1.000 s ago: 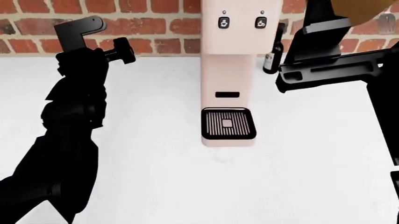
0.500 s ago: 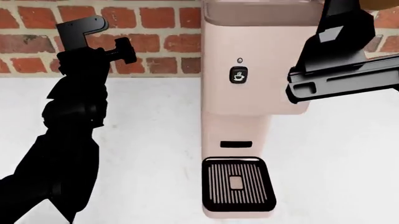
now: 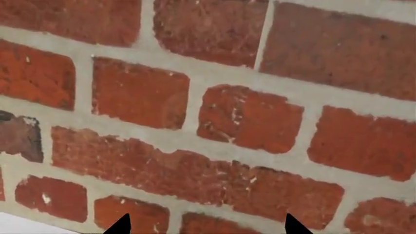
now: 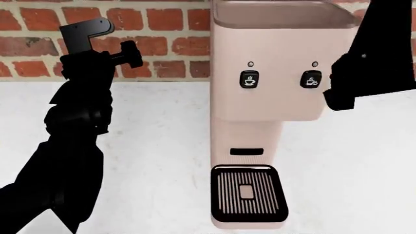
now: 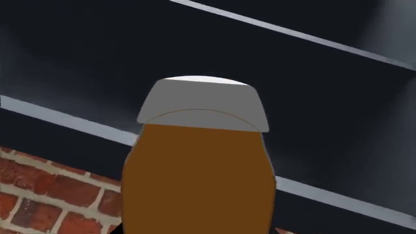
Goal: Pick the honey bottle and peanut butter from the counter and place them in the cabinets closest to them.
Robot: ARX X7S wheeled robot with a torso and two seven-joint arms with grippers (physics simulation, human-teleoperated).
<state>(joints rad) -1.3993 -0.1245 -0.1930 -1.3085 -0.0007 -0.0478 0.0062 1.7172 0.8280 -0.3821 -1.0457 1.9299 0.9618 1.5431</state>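
Note:
The honey bottle [image 5: 198,170], amber-brown with a pale grey cap, stands upright and fills the middle of the right wrist view. My right gripper [image 5: 198,230] is shut on its lower body, its fingers almost hidden. Behind the bottle is a dark cabinet [image 5: 312,73] crossed by pale shelf edges. In the head view both arms show, the right raised at the upper right, and the bottle is out of frame. My left gripper [image 3: 206,229] is open, holds nothing and faces the brick wall [image 3: 215,122]. The left arm [image 4: 81,112] is raised at the left. The peanut butter is out of view.
A pink coffee machine [image 4: 266,97] with a black drip tray [image 4: 247,192] stands on the white counter [image 4: 156,161] between the arms, against the brick wall [image 4: 162,29]. The right arm hangs just beside the machine's upper right corner.
The head view has tilted upward, so the coffee machine sits lower and larger in frame. My right arm has risen and moved right. The left arm has barely moved.

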